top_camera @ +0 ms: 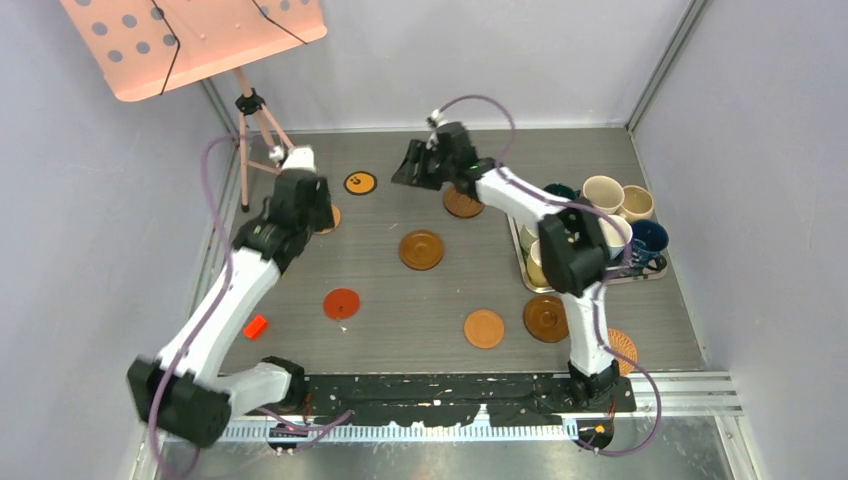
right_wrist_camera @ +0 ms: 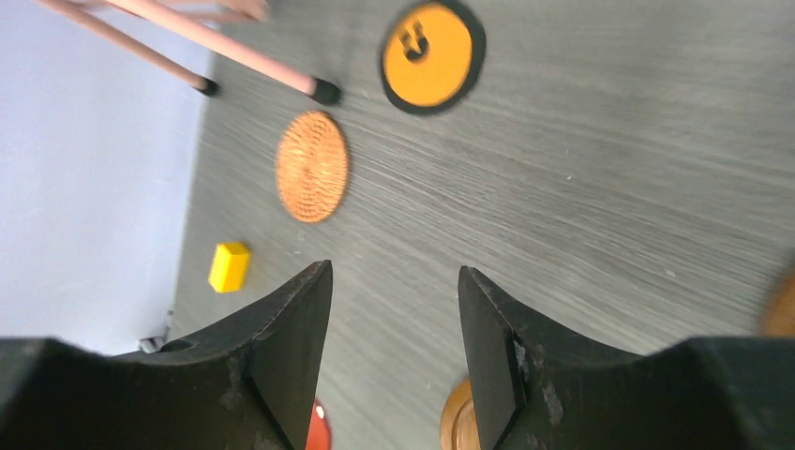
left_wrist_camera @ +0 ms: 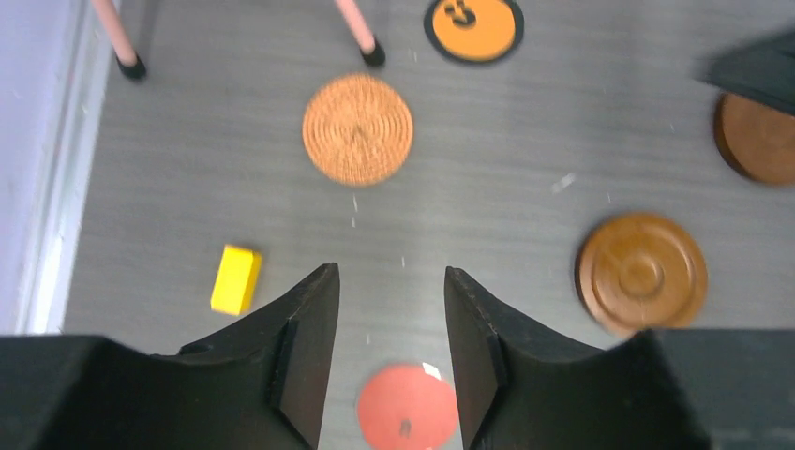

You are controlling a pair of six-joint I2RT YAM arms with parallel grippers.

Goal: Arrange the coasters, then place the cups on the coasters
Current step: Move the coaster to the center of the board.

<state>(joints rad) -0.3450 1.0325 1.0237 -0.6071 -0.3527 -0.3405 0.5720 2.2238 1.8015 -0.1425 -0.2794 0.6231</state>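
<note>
coasters spread over the table, cups bunched on the tray

the coasters lie flat and apart on the grey table (top_camera: 420,300). a black-rimmed orange coaster (top_camera: 360,183) sits at the far side. a woven coaster (left_wrist_camera: 357,129) lies just nearer, half under the left arm in the top view. a ringed dark brown coaster (top_camera: 421,250) is in the middle, with a red coaster (top_camera: 341,303) to its near left. a plain tan coaster (top_camera: 484,328) and a second dark brown coaster (top_camera: 546,318) lie side by side at the near right. a further brown coaster (top_camera: 462,203) shows partly under the right arm.

the cups crowd a metal tray (top_camera: 524,283) at the right, among them a cream cup (top_camera: 603,192), a beige cup (top_camera: 637,203) and a navy cup (top_camera: 650,238).

the left gripper (left_wrist_camera: 389,272) hangs over bare table short of the woven coaster. its jaws are moderately apart with nothing between them. the right gripper (right_wrist_camera: 394,270) hangs over the far middle, its jaws likewise apart and empty.

a yellow block (left_wrist_camera: 235,278) lies near the left wall.
</note>
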